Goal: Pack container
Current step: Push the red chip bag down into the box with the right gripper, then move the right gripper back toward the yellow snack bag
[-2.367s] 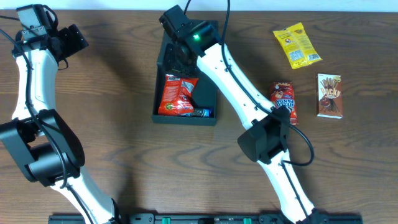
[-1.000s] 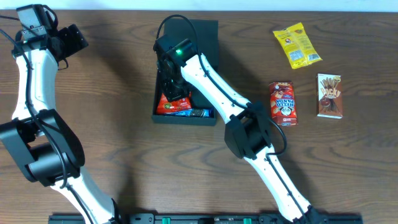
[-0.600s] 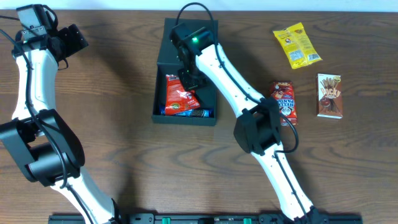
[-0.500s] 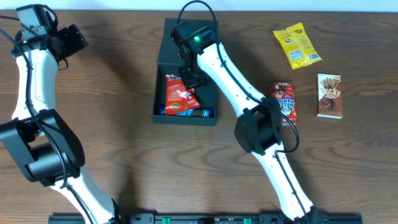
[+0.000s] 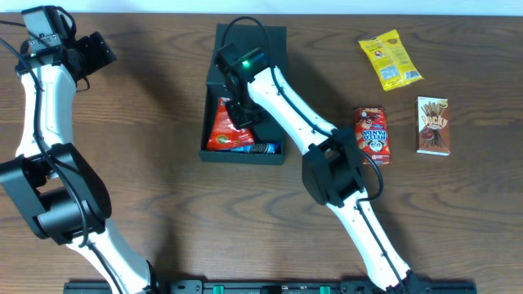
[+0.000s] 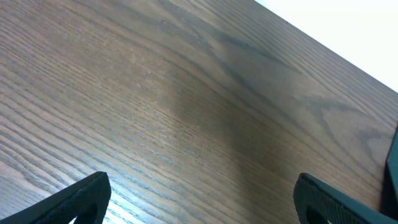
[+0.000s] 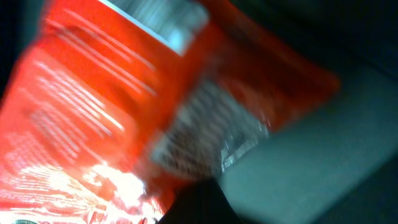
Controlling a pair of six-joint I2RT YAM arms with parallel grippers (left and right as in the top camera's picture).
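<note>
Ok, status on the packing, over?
Left gripper open, over the table, far left. Right gripper shut, down inside the container over the red packet. Lid open; yellow packet, red box, brown box outside. No obstruction seen.

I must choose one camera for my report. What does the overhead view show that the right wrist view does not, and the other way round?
Only overhead: the whole container, a blue packet in it, and three snacks outside it: yellow packet, red box, brown box. Only right wrist: a close, blurred look at the red packet's print. Both: the red packet lying inside the container.
</note>
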